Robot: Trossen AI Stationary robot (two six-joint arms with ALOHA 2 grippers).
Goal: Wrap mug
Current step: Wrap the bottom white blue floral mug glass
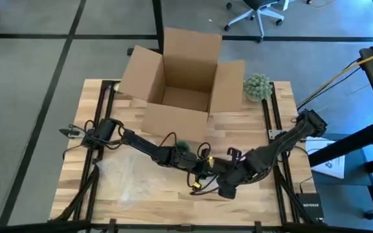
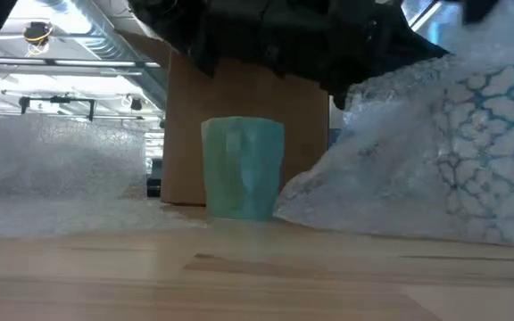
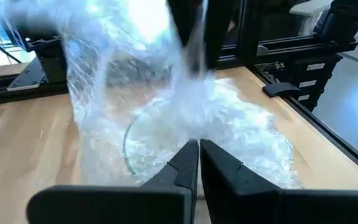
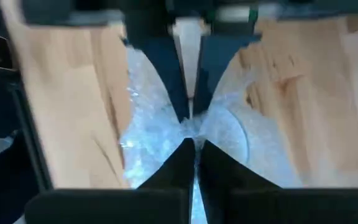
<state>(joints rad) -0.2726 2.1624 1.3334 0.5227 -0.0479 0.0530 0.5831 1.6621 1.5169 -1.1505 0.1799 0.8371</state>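
A pale green mug (image 2: pixel 242 169) stands upright on its base on the wooden table (image 1: pixel 251 200), in front of the cardboard box; from above it is a small green spot (image 1: pixel 181 146). A sheet of clear bubble wrap (image 2: pixel 400 169) is raised at the table's middle, and its left part lies flat (image 1: pixel 125 173). A teal net pattern (image 2: pixel 489 134) shows through the wrap. My left gripper (image 3: pixel 199 152) and my right gripper (image 4: pixel 194 149) meet tip to tip, both shut on the wrap (image 3: pixel 185 106), near the mug (image 1: pixel 199 175). My left gripper pinches a bunched part of the bubble wrap (image 3: pixel 197 134) between its two fingertips. The wrap rises from there, and the rest spreads on the table. My right gripper pinches the same gathered part of the wrap (image 4: pixel 190 134) between its fingertips, opposite the left fingers (image 4: pixel 179 87). The wrap below it lies on the table.
An open cardboard box (image 1: pixel 183 81) stands at the far middle of the table, right behind the mug. A green ball-shaped plant (image 1: pixel 258 86) sits at the far right. Bare wood lies along the near edge (image 2: pixel 257 276).
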